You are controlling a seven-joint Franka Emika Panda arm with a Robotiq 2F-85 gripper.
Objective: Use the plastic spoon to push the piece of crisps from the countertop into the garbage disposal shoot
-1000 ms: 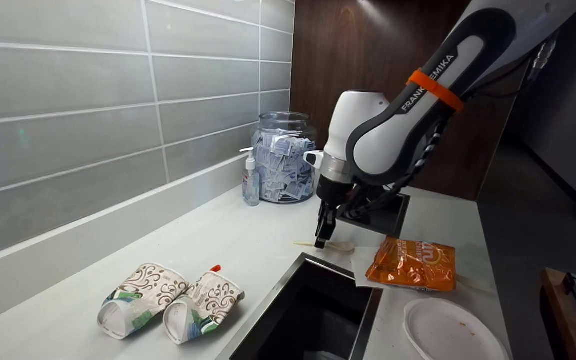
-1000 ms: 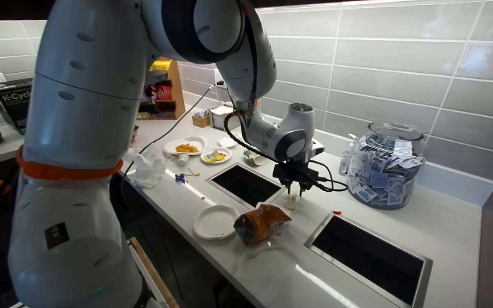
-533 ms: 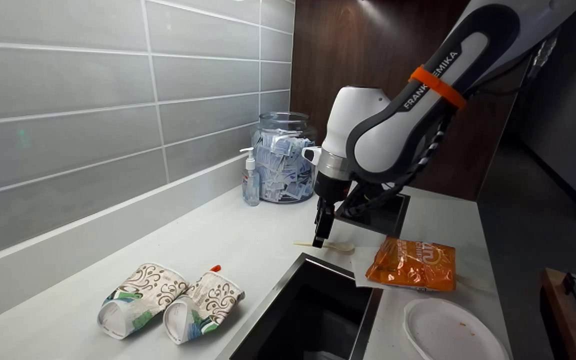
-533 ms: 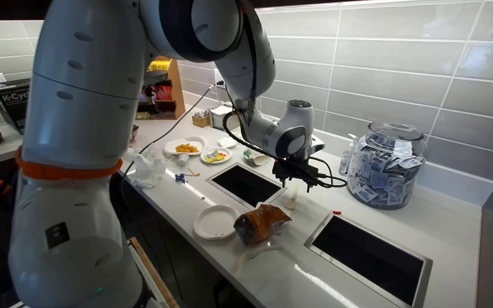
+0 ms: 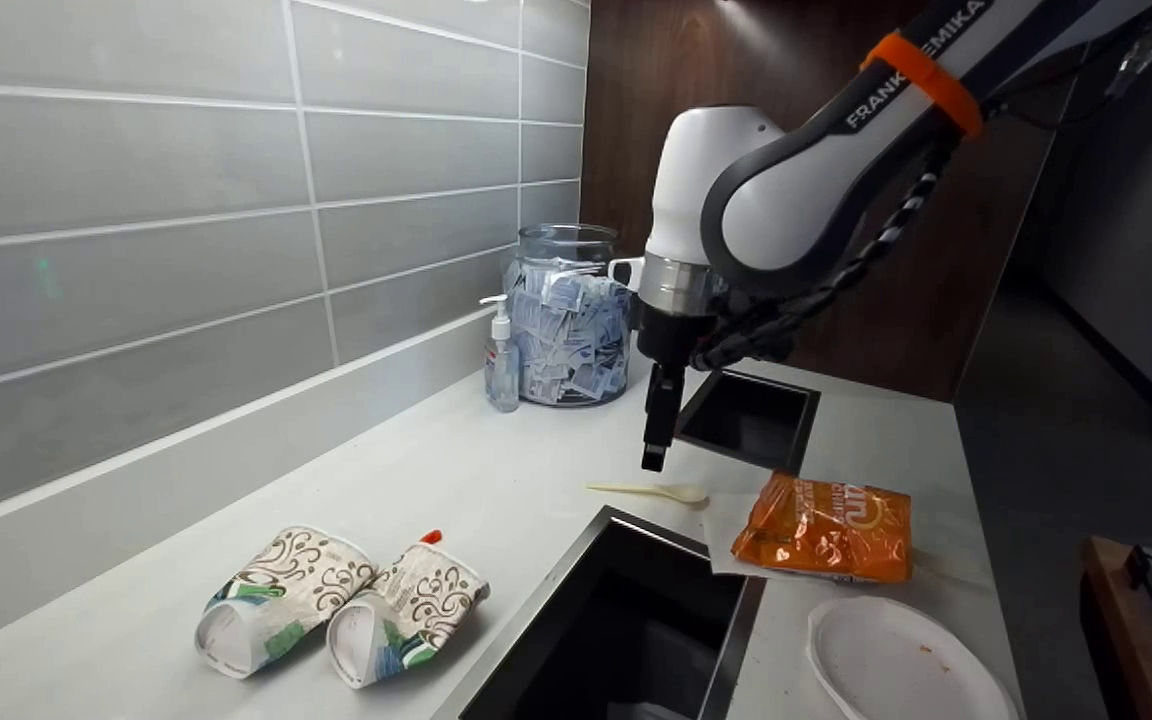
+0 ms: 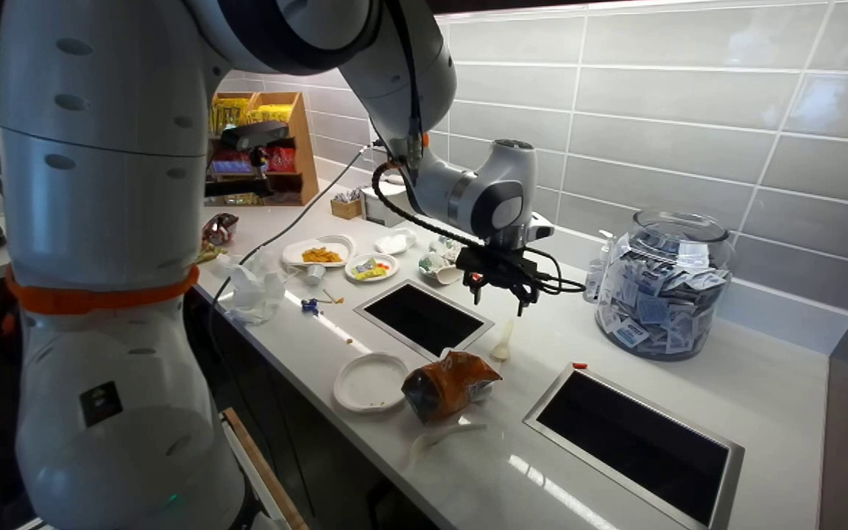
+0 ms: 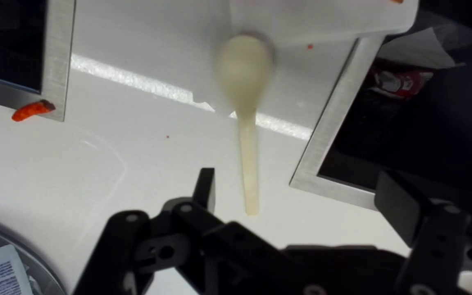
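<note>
The pale surface point(image 5: 406, 480) spread across the lower part of both exterior views, and the white arm point(image 6: 100, 213) filled the left of the frame in an exterior view, reaching over to the centre. In the wrist view a dark, metal-rimmed left opening point(image 7: 59, 49) took the upper left of the frame, and a similar right opening point(image 7: 331, 123) took the right side. A glass jar point(image 5: 568, 242) of small packets point(image 5: 576, 325) stood near the centre of the frame in an exterior view, with an orange bag point(image 5: 826, 530) to its lower right. The end effector point(image 6: 499, 305) hung above the surface, its fingers point(image 7: 206, 188) spread wide, one left of centre and one at the right in the lower half of the wrist view. Beneath it, apart from the fingers, the plastic spoon point(image 7: 248, 127) lay on the surface: in the wrist view its bowl sat at the upper centre of the frame and its handle ran downward, the tip showing between the fingers, nearer the finger at the left. Smallest was the orange-red piece of crisp point(image 7: 33, 110), at the left of the wrist view, well apart from the end effector and the spoon, by the lower right corner of the left opening, its dark end lapping onto the metal rim.
</note>
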